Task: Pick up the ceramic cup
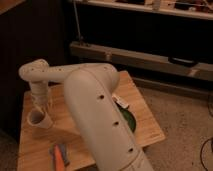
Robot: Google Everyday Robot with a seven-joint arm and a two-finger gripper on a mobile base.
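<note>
Pincer (pixel 42 107) at far left of wooden surface (pixel 145 125), directly over ceramic cup (pixel 40 119); finger state cannot be told. Cup sits tilted near surface's left edge. Green bowl (pixel 129 120) partly hidden behind arm; orange tool (pixel 60 156) lies at front edge.

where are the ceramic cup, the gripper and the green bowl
ceramic cup (pixel 40 119), camera view, on its tilted white side wall
gripper (pixel 42 106), camera view, at its lower end right above the cup's rim
green bowl (pixel 128 120), camera view, on the part of its rim showing past the arm
</note>
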